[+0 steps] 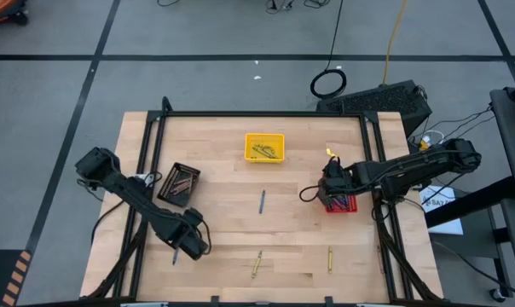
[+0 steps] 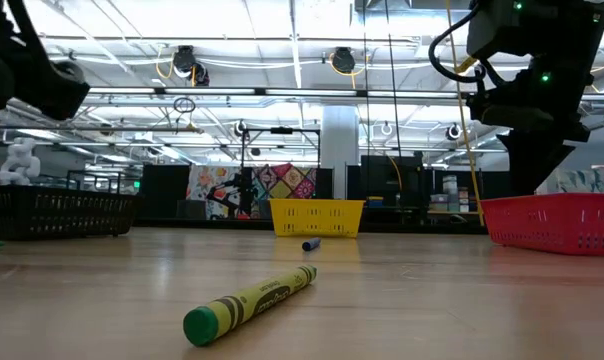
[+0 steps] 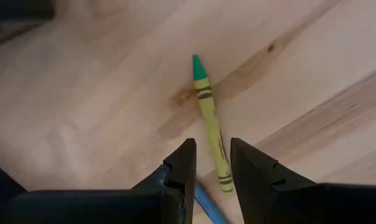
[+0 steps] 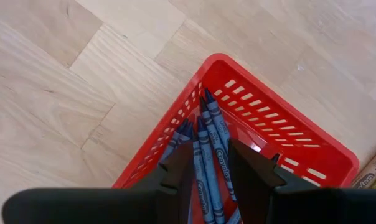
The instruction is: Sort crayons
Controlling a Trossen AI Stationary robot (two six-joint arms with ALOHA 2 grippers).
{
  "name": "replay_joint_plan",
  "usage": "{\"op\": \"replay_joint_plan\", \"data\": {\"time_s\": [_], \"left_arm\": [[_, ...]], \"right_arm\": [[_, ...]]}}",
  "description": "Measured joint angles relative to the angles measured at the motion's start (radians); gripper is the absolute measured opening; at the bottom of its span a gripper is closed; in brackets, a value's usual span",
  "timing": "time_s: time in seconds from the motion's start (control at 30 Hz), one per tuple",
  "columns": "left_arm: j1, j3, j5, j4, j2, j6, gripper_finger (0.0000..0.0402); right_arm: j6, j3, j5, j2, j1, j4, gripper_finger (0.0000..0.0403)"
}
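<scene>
One yellow crayon [image 3: 211,121] lies on the counter [image 3: 82,112] beyond the left hand [image 3: 211,163], fingers slightly parted, empty. Light, stiff, prone to rolling; pinch mid-barrel.

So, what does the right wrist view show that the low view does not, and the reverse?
Only the right wrist view shows the blue crayons lying inside the red basket, with the right claw open above them. Only the low view shows the green-tipped yellow crayon lying on the table, the yellow basket, the black basket and one loose blue crayon. Both show the red basket and the wooden table.
</scene>
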Motion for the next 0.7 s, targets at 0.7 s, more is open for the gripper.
{"op": "replay_joint_plan", "data": {"time_s": [0.7], "left_arm": [[0.0,-0.073,0.008,0.141,0.025,-0.023,0.009]], "right_arm": [[-0.003,0.0,-0.002,0.0,0.0,0.006,0.0089]]}}
